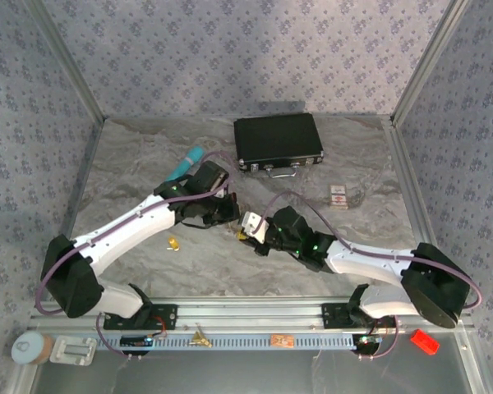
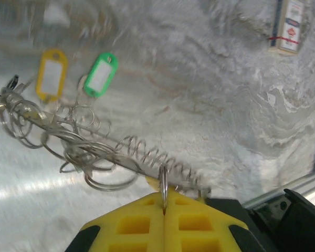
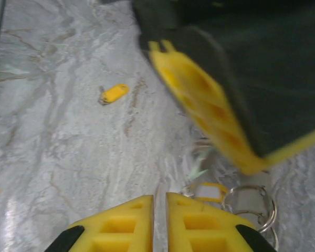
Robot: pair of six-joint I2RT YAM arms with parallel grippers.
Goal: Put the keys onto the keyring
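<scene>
The left gripper (image 2: 164,202) is seen clamped shut on a thin silver wire ring (image 2: 163,184), with its yellow pads pressed together around the wire. That ring is joined to the keyring (image 2: 147,155), a tangle of silver split rings strung along a coiled wire spring, which is held up above the grey marbled table (image 1: 131,172) near its middle. At the far end of the tangle a yellow plastic key tag with a white label (image 2: 51,74) and a green plastic key tag with a white label (image 2: 101,74) are seen side by side.

The right gripper (image 3: 159,202) is positioned just beside the left one, and its yellow fingers are parted by only a narrow slit. Nothing is seen between them. Split rings and a yellow tag are visible just beyond its fingertips.

A second, loose yellow key tag (image 3: 114,93) is left lying on the table, well apart from the tangle.

A black rectangular case (image 1: 278,139) is placed at the far side of the table, and a small printed box (image 1: 338,195) lies to its right.
</scene>
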